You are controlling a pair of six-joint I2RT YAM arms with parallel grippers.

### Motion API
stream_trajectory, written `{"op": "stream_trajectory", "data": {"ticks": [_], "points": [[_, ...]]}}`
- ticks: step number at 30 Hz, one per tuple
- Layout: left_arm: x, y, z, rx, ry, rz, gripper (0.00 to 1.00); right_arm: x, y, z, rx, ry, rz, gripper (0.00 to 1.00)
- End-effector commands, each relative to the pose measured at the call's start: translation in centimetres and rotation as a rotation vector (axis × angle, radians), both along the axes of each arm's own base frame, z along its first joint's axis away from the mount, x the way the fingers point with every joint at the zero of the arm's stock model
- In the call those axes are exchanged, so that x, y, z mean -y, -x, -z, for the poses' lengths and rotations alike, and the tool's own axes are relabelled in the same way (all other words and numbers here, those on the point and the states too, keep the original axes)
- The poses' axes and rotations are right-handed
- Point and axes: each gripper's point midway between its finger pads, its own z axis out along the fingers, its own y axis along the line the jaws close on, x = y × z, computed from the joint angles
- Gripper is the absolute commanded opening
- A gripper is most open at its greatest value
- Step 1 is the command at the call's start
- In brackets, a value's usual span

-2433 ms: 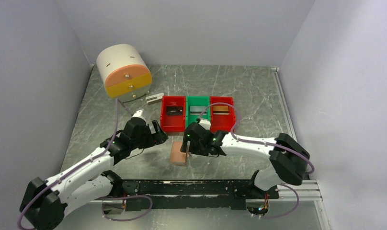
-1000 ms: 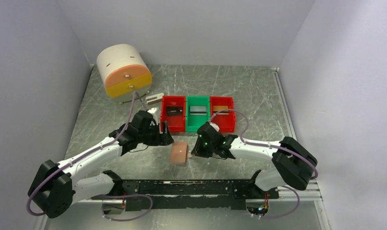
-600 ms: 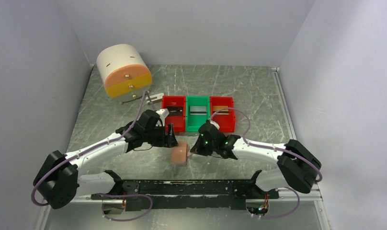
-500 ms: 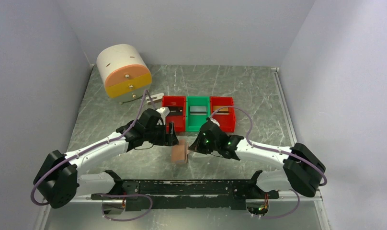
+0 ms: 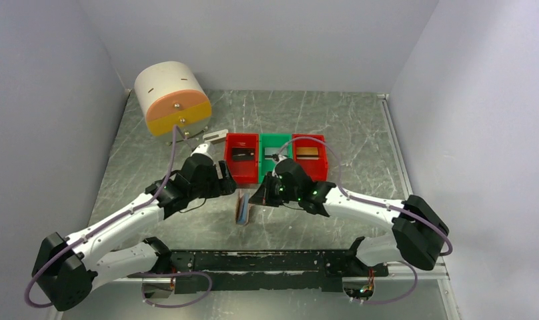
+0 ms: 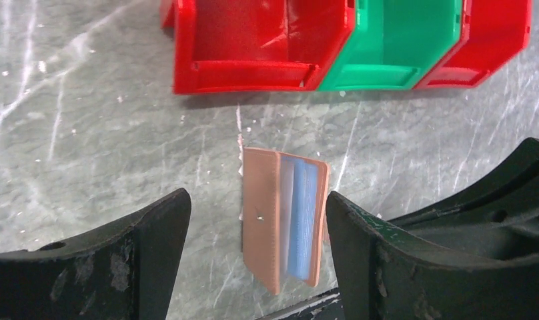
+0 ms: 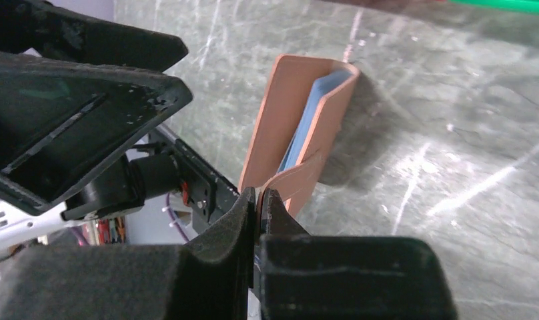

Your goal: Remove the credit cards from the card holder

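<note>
Three bins [image 5: 228,160], one card [image 5: 243,154] each, right tool [image 7: 258,197] pinching card holder [image 7: 280,107], left tool [image 6: 257,203] spread.

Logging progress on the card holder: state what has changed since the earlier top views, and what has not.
The right gripper shut on the strap tab and pulled it up: the card holder, flat and closed before, now stands on edge, partly open, blue pockets showing. The left gripper, which had come in beside it, drew back, open. The bins and round drawer unit stayed put.
</note>
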Motion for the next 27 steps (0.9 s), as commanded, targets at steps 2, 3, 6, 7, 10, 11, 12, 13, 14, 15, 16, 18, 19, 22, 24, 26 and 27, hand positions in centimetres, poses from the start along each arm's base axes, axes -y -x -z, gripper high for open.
{"op": "stream_trajectory", "data": {"ticks": [2, 3, 6, 7, 10, 11, 12, 13, 14, 15, 16, 18, 19, 22, 24, 26, 27], "points": [[-2.4, 0.0, 0.3, 0.011, -0.039, -0.123, 0.8, -3.3, 0.5, -2.7, 0.049, -0.104, -0.152, 0.0], [-2.6, 0.1, 0.2, 0.013, -0.041, -0.131, 0.81, -3.6, 0.6, -3.0, 0.057, -0.12, -0.172, 0.0], [-3.2, 0.0, 0.0, 0.02, -0.047, -0.159, 0.81, -4.3, 0.9, -3.9, 0.056, -0.157, -0.192, 0.0], [-3.3, 0.0, -0.1, 0.021, -0.051, -0.167, 0.81, -4.6, 1.0, -5.0, 0.064, -0.197, -0.195, 0.0], [-3.7, 0.1, -0.1, 0.022, -0.058, -0.181, 0.82, -4.3, -0.1, -5.5, 0.059, -0.176, -0.121, 0.02], [-3.7, 0.1, 0.0, 0.022, -0.056, -0.183, 0.82, -3.5, -0.6, -3.8, 0.028, -0.097, -0.079, 0.01], [-3.7, 0.1, 0.1, 0.023, -0.054, -0.179, 0.82, -2.5, -1.0, -1.8, -0.022, -0.009, -0.043, 0.0], [-3.5, 0.2, 0.1, 0.022, -0.047, -0.172, 0.82, -1.3, -1.3, -0.1, -0.065, 0.055, -0.012, 0.0], [-3.2, 0.2, 0.1, 0.021, -0.041, -0.158, 0.82, -0.3, -1.2, 1.6, -0.108, 0.1, 0.005, 0.0], [-2.9, 0.2, 0.0, 0.023, -0.035, -0.14, 0.82, 0.6, -1.0, 2.8, -0.135, 0.123, 0.028, 0.0], [-2.5, 0.2, 0.0, 0.025, -0.028, -0.119, 0.82, 1.4, -0.9, 3.5, -0.143, 0.128, 0.053, 0.0], [-1.8, 0.2, -0.1, 0.03, -0.016, -0.079, 0.81, 2.9, -0.9, 4.2, -0.137, 0.114, 0.106, 0.0], [-1.4, 0.2, -0.2, 0.035, -0.008, -0.056, 0.81, 3.8, -1.1, 4.7, -0.139, 0.117, 0.137, 0.0], [-0.1, 0.2, -0.5, 0.048, 0.019, 0.017, 0.8, 6.6, -1.2, 6.5, -0.154, 0.18, 0.213, 0.0], [1.0, 0.2, -0.7, 0.056, 0.04, 0.069, 0.79, 8.0, -1.2, 7.6, -0.161, 0.225, 0.235, 0.0], [2.3, 0.3, -1.1, 0.066, 0.076, 0.136, 0.77, 8.9, -1.1, 8.7, -0.174, 0.261, 0.241, 0.0], [3.0, 0.4, -1.2, 0.068, 0.091, 0.172, 0.76, 9.4, -1.0, 9.2, -0.182, 0.288, 0.248, 0.0]]}}
